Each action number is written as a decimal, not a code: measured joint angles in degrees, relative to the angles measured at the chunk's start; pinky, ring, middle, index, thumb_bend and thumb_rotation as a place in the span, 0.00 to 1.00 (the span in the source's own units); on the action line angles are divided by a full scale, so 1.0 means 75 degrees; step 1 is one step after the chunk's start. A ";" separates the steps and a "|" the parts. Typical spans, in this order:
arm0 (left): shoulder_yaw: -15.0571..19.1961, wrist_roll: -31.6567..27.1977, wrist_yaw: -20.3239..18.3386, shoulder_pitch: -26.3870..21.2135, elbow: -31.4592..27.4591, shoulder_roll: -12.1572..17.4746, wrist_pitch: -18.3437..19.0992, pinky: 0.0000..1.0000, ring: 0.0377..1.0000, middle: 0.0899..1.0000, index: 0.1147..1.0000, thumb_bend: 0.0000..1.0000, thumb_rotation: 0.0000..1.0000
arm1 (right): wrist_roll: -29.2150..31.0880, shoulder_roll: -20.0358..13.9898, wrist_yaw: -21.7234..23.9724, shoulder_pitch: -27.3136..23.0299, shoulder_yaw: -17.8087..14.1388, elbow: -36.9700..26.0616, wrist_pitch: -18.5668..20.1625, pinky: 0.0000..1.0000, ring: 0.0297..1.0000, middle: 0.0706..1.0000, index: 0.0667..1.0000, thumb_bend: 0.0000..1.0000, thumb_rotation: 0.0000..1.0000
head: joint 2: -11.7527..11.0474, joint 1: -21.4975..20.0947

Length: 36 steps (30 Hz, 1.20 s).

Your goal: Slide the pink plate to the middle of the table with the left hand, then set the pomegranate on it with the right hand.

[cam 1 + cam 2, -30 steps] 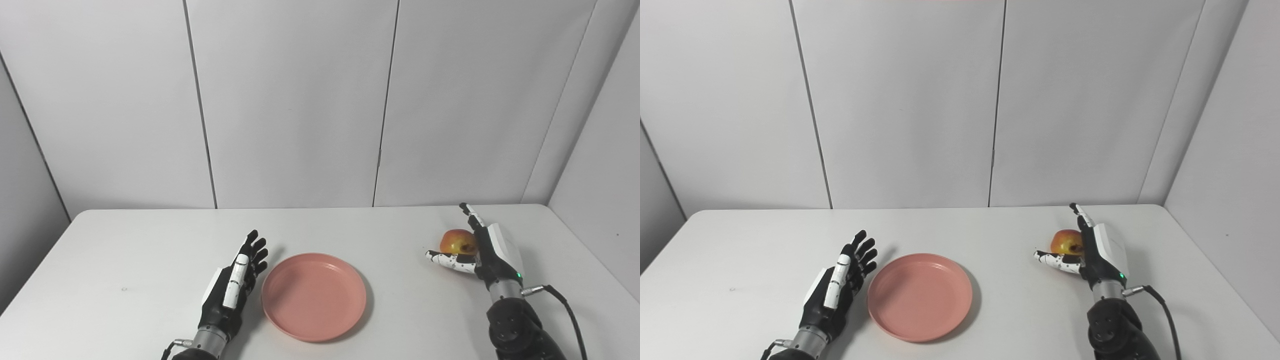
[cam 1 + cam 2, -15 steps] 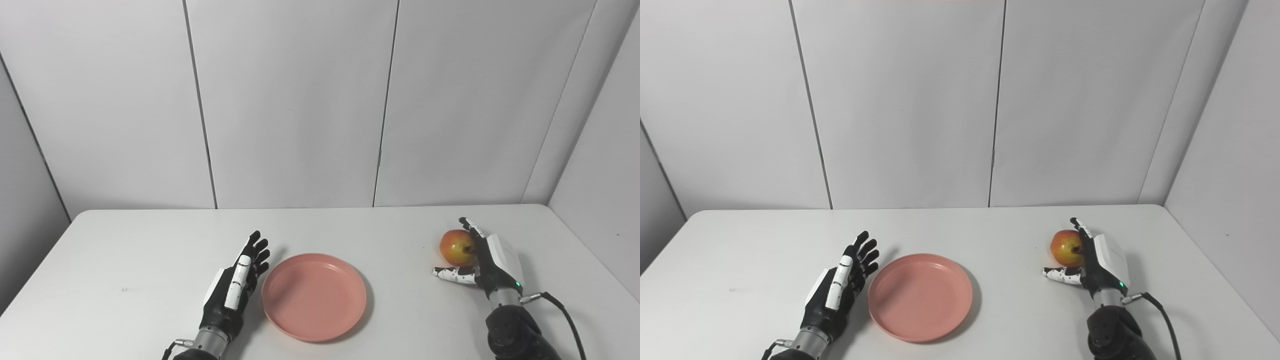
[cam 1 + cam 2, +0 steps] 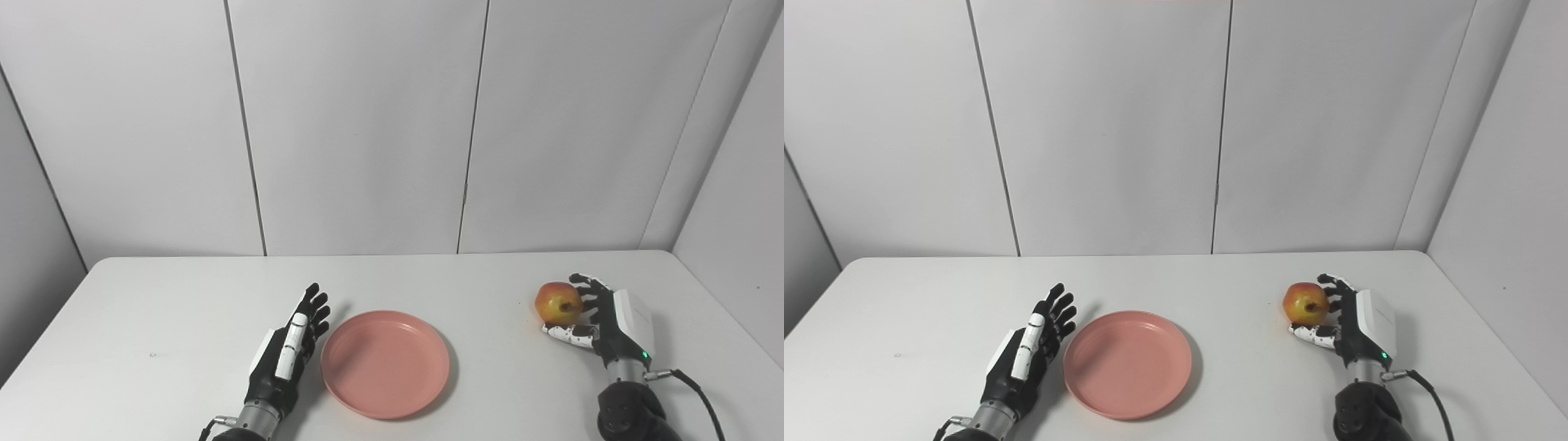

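Observation:
The pink plate (image 3: 384, 362) lies flat near the table's front, about the middle. My left hand (image 3: 286, 354) stands on edge just left of its rim, open with fingers stretched forward; whether it touches the rim I cannot tell. The red and yellow pomegranate (image 3: 557, 302) sits toward the right side of the table. My right hand (image 3: 603, 315) is around it from the right: the dark fingers (image 3: 587, 289) curl against its far right side and the white thumb (image 3: 566, 332) lies under its near side. In the right eye view the pomegranate (image 3: 1305, 302) shows the same hold.
The white table (image 3: 153, 306) is bounded by grey wall panels at the back and on the right. A black cable (image 3: 698, 392) trails from my right wrist toward the front right corner.
My right hand has drawn back and lowered, and its fingers have curled from straight forward to closed around the pomegranate, thumb pulled in under it. The left hand and plate have stayed put.

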 measured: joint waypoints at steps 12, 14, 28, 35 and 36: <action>-0.0002 0.0006 0.0002 -0.0001 0.0006 -0.0001 -0.0002 0.97 0.97 0.98 0.98 0.51 1.00 | -0.0092 0.0009 -0.0639 -0.0029 0.0072 0.0090 -0.0198 0.45 0.51 0.43 0.49 0.52 0.00 | 0.0035 -0.0012; 0.0000 0.0007 0.0002 -0.0001 0.0006 -0.0001 -0.0002 0.97 0.97 0.98 0.98 0.51 1.00 | -0.0080 0.0009 -0.0640 -0.0029 0.0072 0.0090 -0.0239 0.45 0.51 0.43 0.49 0.52 0.00 | 0.0035 -0.0012; 0.0001 0.0012 0.0004 -0.0003 0.0012 -0.0002 -0.0001 0.97 0.97 0.98 0.98 0.52 1.00 | -0.0026 0.0069 -0.0832 -0.0023 0.0079 0.0059 -0.0536 0.44 0.50 0.43 0.49 0.52 0.00 | 0.0023 0.0023; -0.0060 0.0144 0.0026 -0.0010 0.0016 -0.0010 0.0008 0.97 0.98 0.98 0.98 0.54 1.00 | -0.0030 0.0300 -0.0831 0.0036 0.0148 -0.0532 -0.0870 0.44 0.50 0.43 0.49 0.52 0.00 | -0.0012 0.0129; -0.0067 0.0172 0.0036 -0.0017 0.0026 -0.0013 0.0009 0.97 0.97 0.98 0.98 0.55 1.00 | -0.0026 0.0315 -0.0803 0.0041 0.0154 -0.0657 -0.0884 0.44 0.49 0.43 0.49 0.52 0.00 | -0.0012 0.0129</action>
